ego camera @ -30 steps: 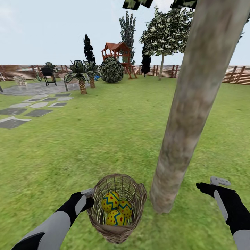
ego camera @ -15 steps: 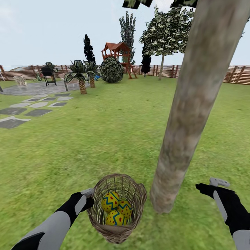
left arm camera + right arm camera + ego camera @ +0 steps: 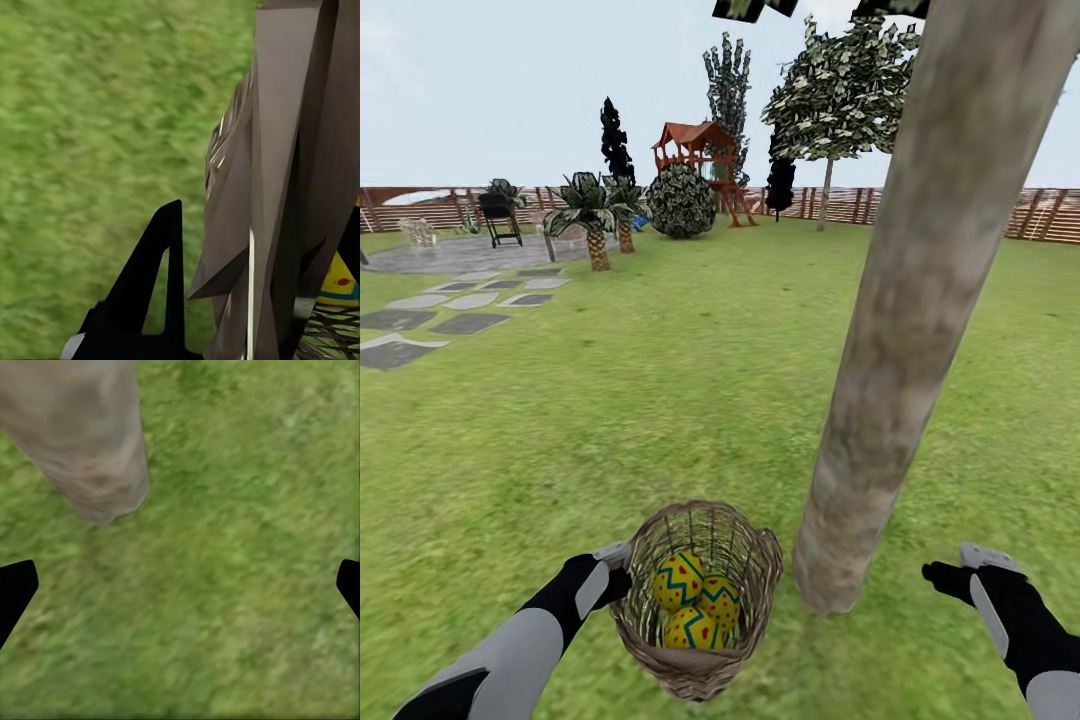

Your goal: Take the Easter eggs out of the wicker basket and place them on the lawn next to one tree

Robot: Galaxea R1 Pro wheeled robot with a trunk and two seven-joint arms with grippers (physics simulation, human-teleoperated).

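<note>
- At lower centre, all three Easter eggs (image 3: 695, 602) sit in the wicker basket (image 3: 698, 660) beside the tree (image 3: 905, 340); none placed.
- Left gripper (image 3: 615, 570) jaws grip the basket rim; right gripper (image 3: 960, 570) jaws spread, empty.

A wide green lawn (image 3: 690, 380) filled the ground. Above it, near the camera, hung a round wicker basket (image 3: 700, 655). Just beside the basket, a thick pale tree (image 3: 900, 340) trunk rose from the grass. Farther back, grey stepping stones (image 3: 455, 310) lay on the grass toward a paved patio (image 3: 460, 252).
</note>
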